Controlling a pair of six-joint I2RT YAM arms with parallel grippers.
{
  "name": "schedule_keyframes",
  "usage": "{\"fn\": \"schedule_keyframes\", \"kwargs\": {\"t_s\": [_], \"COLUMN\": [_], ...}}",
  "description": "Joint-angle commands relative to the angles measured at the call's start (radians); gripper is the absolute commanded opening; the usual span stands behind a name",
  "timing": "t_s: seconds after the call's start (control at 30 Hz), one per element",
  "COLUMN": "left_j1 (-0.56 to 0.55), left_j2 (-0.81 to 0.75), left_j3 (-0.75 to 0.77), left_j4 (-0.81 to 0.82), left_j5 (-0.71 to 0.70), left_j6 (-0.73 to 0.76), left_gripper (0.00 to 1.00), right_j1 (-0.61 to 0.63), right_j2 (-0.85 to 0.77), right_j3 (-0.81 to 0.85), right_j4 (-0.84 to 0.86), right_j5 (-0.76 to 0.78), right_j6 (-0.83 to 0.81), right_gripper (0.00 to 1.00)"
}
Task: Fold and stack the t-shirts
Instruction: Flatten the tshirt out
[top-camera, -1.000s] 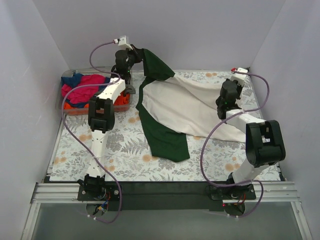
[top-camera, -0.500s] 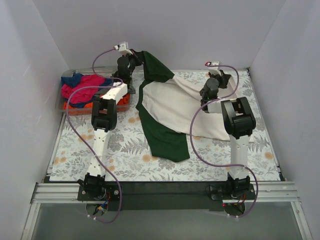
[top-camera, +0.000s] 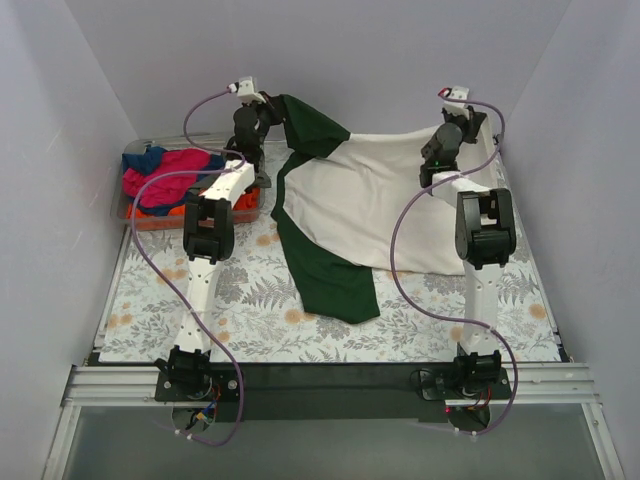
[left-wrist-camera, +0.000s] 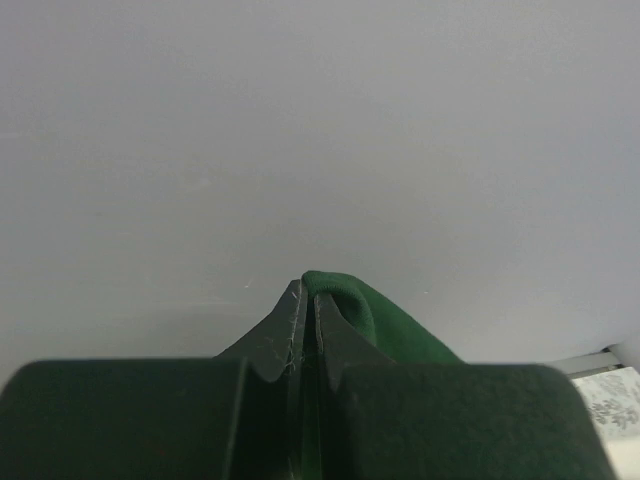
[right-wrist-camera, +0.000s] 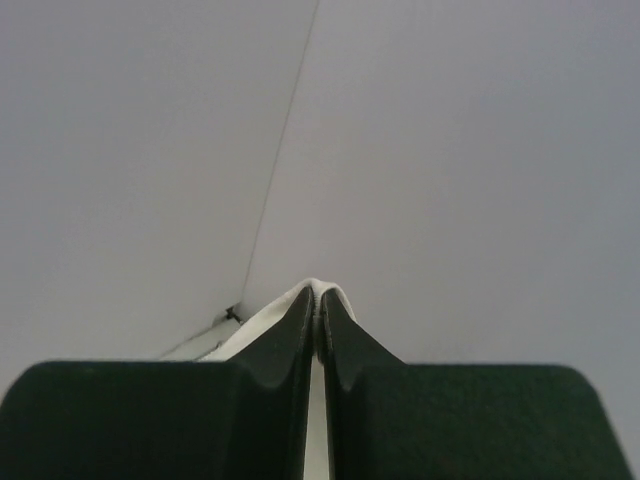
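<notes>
The large cream t-shirt (top-camera: 370, 205) with dark green sleeves hangs between both arms over the far half of the table. My left gripper (top-camera: 277, 103) is shut on a dark green sleeve (left-wrist-camera: 365, 310), held high at the back left. My right gripper (top-camera: 438, 135) is shut on a cream edge (right-wrist-camera: 318, 287) of the same shirt, raised at the back right. The other green sleeve (top-camera: 335, 285) lies on the table in the middle. Magenta, blue and orange t-shirts (top-camera: 170, 180) are piled in the clear bin at the back left.
The clear plastic bin (top-camera: 245, 205) stands at the back left beside the left arm. The leaf-patterned table cover (top-camera: 240, 300) is bare at the front. Grey walls close in the back and both sides.
My right gripper has risen and moved back and right with the cream edge, lifting and stretching the shirt's right side off the table. The left gripper has stayed nearly still.
</notes>
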Motion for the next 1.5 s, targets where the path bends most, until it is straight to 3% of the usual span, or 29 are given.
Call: {"fn": "schedule_keyframes", "kwargs": {"t_s": [0.0, 0.23, 0.3, 0.33, 0.37, 0.4, 0.43, 0.63, 0.7, 0.83, 0.9, 0.97, 1.1, 1.33, 1.47], "left_j1": [0.008, 0.008, 0.008, 0.008, 0.008, 0.008, 0.006, -0.036, -0.076, -0.168, -0.214, -0.237, -0.271, -0.379, -0.460], "left_j2": [0.023, 0.037, 0.037, 0.037, 0.034, 0.032, 0.017, -0.170, -0.230, -0.449, -0.511, -0.580, -0.696, -1.019, -1.192], "left_j3": [0.036, 0.037, 0.037, 0.040, 0.045, 0.054, 0.051, -0.117, -0.176, -0.470, -0.646, -0.737, -0.985, -1.332, -1.509], "left_j4": [-0.038, -0.052, -0.057, -0.063, -0.069, -0.076, -0.087, -0.009, -0.012, 0.041, 0.046, 0.013, -0.058, -0.144, -0.231], "left_j5": [-0.056, -0.028, -0.011, -0.001, 0.005, 0.022, 0.030, 0.045, 0.036, -0.016, -0.030, -0.014, -0.057, -0.330, -0.447], "left_j6": [0.052, 0.085, 0.093, 0.095, 0.092, 0.087, 0.073, 0.104, 0.137, 0.194, 0.162, 0.121, 0.021, -0.032, -0.111], "left_gripper": [0.00, 0.00, 0.29, 0.48, 0.79, 0.89, 0.90, 0.91, 0.92, 0.92, 0.92, 0.92, 0.92, 0.92, 0.92], "right_j1": [-0.032, -0.083, -0.092, -0.092, -0.092, -0.093, -0.092, -0.066, -0.037, 0.037, 0.078, 0.100, 0.124, 0.181, 0.253], "right_j2": [0.047, 0.202, 0.209, 0.211, 0.212, 0.211, 0.205, 0.026, -0.068, -0.237, -0.344, -0.448, -0.603, -0.869, -0.912], "right_j3": [0.115, 0.359, 0.382, 0.390, 0.403, 0.404, 0.400, 0.204, 0.090, -0.127, -0.226, -0.340, -0.490, -0.776, -0.796], "right_j4": [-0.046, -0.192, -0.267, -0.287, -0.333, -0.347, -0.353, -0.362, -0.364, -0.384, -0.447, -0.578, -0.756, -0.836, -0.887], "right_j5": [-0.011, -0.033, -0.066, -0.086, -0.093, -0.097, -0.098, -0.141, -0.156, -0.167, -0.181, -0.271, -0.438, -0.699, -0.675], "right_j6": [0.050, 0.082, 0.124, 0.133, 0.145, 0.148, 0.150, 0.190, 0.201, 0.240, 0.334, 0.476, 0.607, 0.760, 0.783], "right_gripper": [0.01, 0.02, 0.23, 0.58, 0.69, 0.76, 0.84, 0.96, 0.96, 0.96, 0.96, 0.95, 0.89, 0.86, 0.85]}}
